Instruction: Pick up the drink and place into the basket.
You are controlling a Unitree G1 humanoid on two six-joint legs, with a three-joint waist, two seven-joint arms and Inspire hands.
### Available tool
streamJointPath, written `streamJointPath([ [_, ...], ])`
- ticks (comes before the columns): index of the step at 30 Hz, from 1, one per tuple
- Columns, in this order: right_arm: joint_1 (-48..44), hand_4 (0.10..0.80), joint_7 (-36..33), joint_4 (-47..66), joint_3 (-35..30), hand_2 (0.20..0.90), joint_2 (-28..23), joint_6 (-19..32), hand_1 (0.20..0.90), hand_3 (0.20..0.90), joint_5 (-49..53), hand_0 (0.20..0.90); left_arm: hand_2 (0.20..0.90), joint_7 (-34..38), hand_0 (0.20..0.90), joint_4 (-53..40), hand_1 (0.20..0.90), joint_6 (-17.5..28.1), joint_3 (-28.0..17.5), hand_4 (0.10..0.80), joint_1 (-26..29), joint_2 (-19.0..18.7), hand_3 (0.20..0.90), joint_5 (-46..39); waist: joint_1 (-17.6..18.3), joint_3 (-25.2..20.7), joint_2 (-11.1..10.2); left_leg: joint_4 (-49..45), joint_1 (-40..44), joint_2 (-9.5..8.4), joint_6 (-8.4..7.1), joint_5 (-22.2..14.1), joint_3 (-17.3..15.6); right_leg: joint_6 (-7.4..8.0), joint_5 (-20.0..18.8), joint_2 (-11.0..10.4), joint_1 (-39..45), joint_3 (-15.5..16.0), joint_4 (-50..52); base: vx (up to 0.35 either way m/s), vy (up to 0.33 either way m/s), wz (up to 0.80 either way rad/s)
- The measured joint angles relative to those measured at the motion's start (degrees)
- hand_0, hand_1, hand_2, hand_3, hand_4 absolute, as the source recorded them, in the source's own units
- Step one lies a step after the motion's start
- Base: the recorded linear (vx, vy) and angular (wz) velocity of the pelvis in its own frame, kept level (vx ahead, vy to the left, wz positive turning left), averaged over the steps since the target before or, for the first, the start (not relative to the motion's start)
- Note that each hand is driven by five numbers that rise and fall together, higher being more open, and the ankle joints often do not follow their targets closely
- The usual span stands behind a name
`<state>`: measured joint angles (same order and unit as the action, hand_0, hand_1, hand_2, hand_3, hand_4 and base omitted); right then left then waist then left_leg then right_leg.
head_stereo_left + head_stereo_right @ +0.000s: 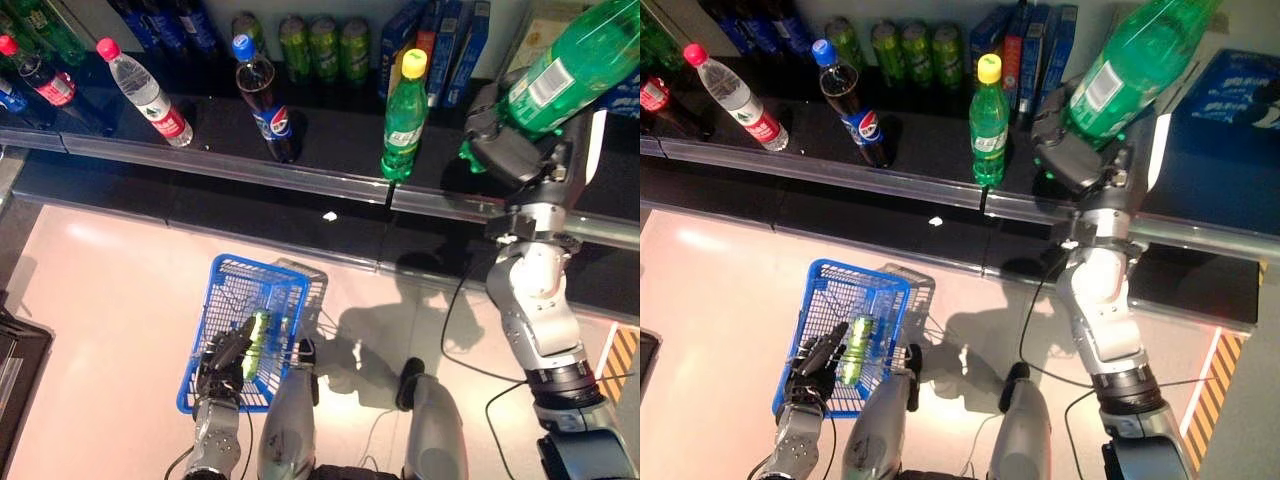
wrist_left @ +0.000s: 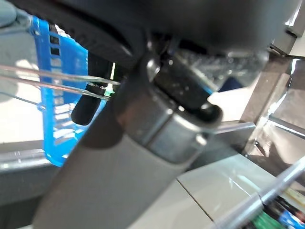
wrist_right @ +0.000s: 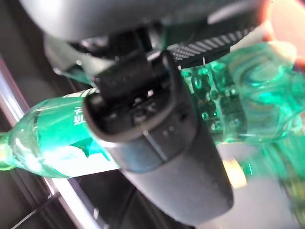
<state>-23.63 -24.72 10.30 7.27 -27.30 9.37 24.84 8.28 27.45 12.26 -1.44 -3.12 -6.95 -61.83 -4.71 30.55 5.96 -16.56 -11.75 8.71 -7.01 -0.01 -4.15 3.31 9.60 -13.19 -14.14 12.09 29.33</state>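
Note:
My right hand (image 1: 505, 150) is shut on a large green bottle (image 1: 575, 62), held tilted above the dark shelf (image 1: 330, 150) at the right. The bottle also shows in the right wrist view (image 3: 52, 138), with my fingers (image 3: 157, 138) curled round it. My left hand (image 1: 225, 362) is shut on the thin wire handles of the blue basket (image 1: 235, 290), which hangs low at the left above the floor. A green can (image 1: 257, 343) lies in the basket. The basket also shows in the left wrist view (image 2: 55, 109).
On the shelf stand a small green bottle with a yellow cap (image 1: 404, 115), a cola bottle with a blue cap (image 1: 265, 100), a water bottle with a red cap (image 1: 145, 92), green cans (image 1: 325, 45) and blue boxes (image 1: 440, 40) behind.

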Motion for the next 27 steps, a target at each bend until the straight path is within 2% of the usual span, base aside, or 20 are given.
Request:
streamJointPath([
  [5,2.78,0.1,5.58,4.31,4.01,0.3,0.59,-2.19,0.3,0.2,3.93,0.3,0.3,0.53,0.3,-6.79,0.3,-2.41,0.19,0.1,-2.05,-0.05,0.2,0.4,-1.31,-0.1,-0.21,1.57,2.17,-0.18,-0.48,0.37,-0.05,0.28,0.07,0.09,1.93,0.19,-1.45,0.019,0.034,0.01],
  [6,2.92,0.1,7.03,4.66,5.57,0.3,0.59,-2.91,0.3,0.2,4.64,0.3,0.3,1.2,0.3,-8.35,0.3,-2.93,0.16,0.1,-1.95,-0.16,0.2,0.84,-1.68,-0.12,-0.25,1.83,2.33,-0.24,-0.51,0.39,-0.01,0.76,0.05,0.06,2.26,0.41,-1.54,0.01,0.012,0.08],
  [14,4.04,0.1,9.2,4.7,12.92,0.3,1.44,-5.77,0.3,0.2,6.8,0.3,0.3,1.5,0.3,-18.24,0.3,-8.03,1.37,0.1,-4.81,-1.24,0.2,2.11,-4.37,-0.42,-0.6,4.0,4.42,-0.77,-0.63,0.5,1.73,1.47,0.6,-0.45,6.23,3.12,-3.63,-0.003,0.007,0.16],
  [19,3.48,0.1,7.82,4.67,16.22,0.3,2.78,-6.4,0.3,0.2,6.62,0.3,0.3,0.65,0.3,-24.18,0.3,-10.94,4.76,0.1,-6.44,-5.49,0.2,2.08,-8.08,-0.63,-0.89,4.62,4.32,-2.13,-0.43,0.67,4.22,2.16,1.76,-1.87,7.99,5.81,-3.58,-0.012,-0.024,0.32],
  [27,0.68,0.1,1.1,-0.79,21.02,0.3,6.2,-7.03,0.3,0.2,2.0,0.3,0.3,-10.0,0.3,-32.37,0.3,-15.31,9.69,0.1,-6.13,-14.44,0.2,0.67,-12.74,-0.63,-0.9,4.69,1.34,-4.64,-0.05,1.69,9.64,3.47,3.08,-2.92,9.9,8.98,-4.62,-0.04,-0.049,0.45],
])
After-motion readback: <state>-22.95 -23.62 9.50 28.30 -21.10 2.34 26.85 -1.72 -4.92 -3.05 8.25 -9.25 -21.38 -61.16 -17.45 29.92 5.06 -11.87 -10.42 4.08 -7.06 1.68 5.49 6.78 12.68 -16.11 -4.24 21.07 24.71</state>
